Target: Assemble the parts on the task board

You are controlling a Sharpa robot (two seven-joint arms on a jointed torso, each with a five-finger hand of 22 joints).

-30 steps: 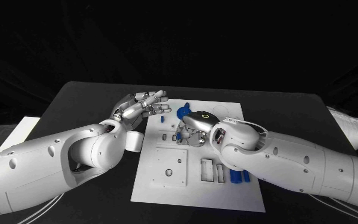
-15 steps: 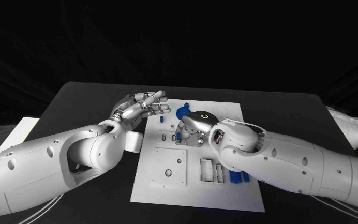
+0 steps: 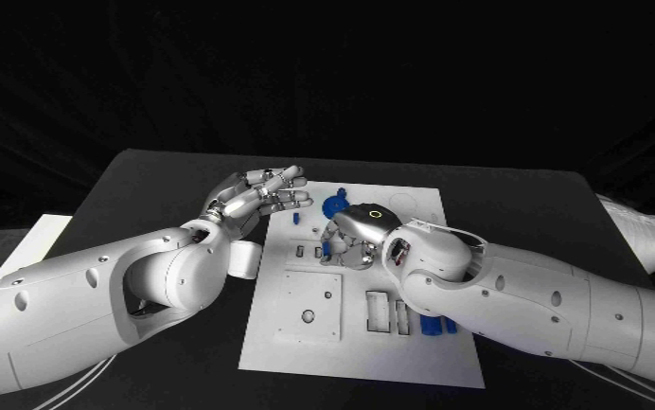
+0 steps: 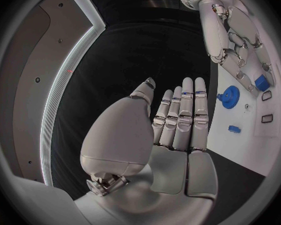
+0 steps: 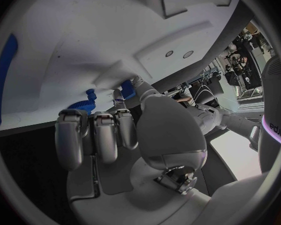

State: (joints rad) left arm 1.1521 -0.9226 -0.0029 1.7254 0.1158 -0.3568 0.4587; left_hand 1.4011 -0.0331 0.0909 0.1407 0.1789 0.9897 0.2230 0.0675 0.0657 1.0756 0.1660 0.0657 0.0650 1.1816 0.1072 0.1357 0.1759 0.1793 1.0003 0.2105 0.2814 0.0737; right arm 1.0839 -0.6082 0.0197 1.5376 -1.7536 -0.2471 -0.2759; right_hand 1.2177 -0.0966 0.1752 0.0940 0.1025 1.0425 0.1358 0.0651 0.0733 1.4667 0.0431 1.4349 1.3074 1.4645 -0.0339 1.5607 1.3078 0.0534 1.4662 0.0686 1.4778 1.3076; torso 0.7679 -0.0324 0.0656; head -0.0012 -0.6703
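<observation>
The right hand point(image 3: 352, 237) is pinching a blue part point(image 4: 261, 82) over the board point(image 3: 437, 204), near the gear point(image 4: 228, 94), and may be dropping it crooked, while the left hand point(image 3: 256, 195) is hanging spread beside the board.

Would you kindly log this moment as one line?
left hand: open, beside board | right hand: fingers down over board, grip unclear | blue gear: on board

Head camera high above the task board point(image 3: 358, 334); wrist cameras close behind each hand.
</observation>
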